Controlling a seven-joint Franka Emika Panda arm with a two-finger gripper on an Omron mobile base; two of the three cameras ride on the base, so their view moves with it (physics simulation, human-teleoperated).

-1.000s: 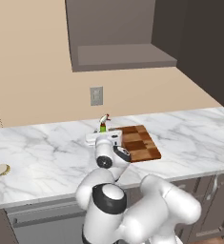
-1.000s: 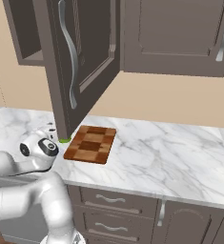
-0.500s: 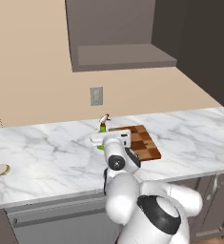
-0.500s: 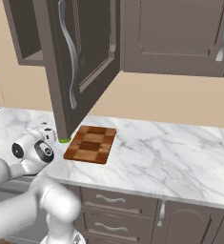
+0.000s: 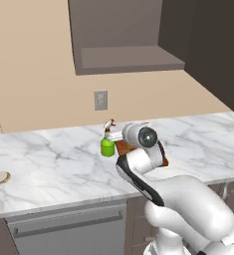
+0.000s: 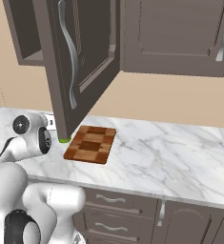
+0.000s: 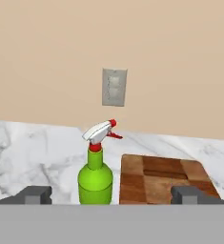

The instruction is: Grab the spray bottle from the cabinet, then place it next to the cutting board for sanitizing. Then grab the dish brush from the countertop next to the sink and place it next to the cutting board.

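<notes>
The green spray bottle (image 7: 95,177) stands upright on the white marble countertop (image 7: 32,143), just left of the checkered cutting board (image 7: 163,178). My gripper (image 7: 112,195) is open and holds nothing. Its fingertips (image 7: 37,194) stand wide on either side of the bottle, back from it. From the left base view, the spray bottle (image 5: 107,145) is beside my wrist, which covers most of the cutting board (image 5: 122,146). The dish brush (image 5: 1,178) lies at the far left of the countertop (image 5: 54,164). The cutting board (image 6: 90,144) lies in full view under the open cabinet (image 5: 123,55).
The cabinet door (image 6: 70,62) hangs open over the board's left end and hides most of the bottle in the right base view. A wall outlet (image 7: 115,87) sits behind the bottle. Drawers (image 6: 108,205) run below the counter.
My arm has swung up and back, so the wrist now stands higher in front of the board. The bottle and the brush have stayed put. The jaws remain wide.
</notes>
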